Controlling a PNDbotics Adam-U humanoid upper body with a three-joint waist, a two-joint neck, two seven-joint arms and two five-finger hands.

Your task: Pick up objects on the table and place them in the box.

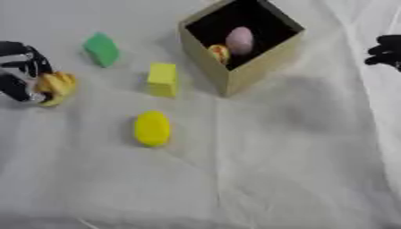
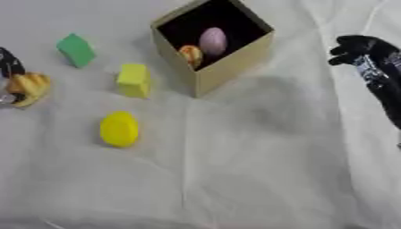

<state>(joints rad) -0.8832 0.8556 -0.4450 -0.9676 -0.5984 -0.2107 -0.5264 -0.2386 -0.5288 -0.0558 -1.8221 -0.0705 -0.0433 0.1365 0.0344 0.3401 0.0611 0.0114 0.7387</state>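
At the left edge of the white cloth-covered surface [image 1: 258, 179], the left hand [image 1: 19, 71] had its fingers curled round a yellow-orange lumpy object [image 1: 56, 87]. The tan cardboard box [image 1: 258, 67] stood near the far edge, holding a pink egg shape [image 1: 240, 40] and a small orange-yellow item [image 1: 219, 53]. A green block [image 1: 102, 49], a yellow block [image 1: 163, 79] and a yellow oval [image 1: 152, 128] lay between hand and box. The right hand [image 2: 362, 49] hovered at the right edge, fingers open, holding nothing.

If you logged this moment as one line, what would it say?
left hand: shut on yellow-orange object | right hand: idle | box: pink egg inside
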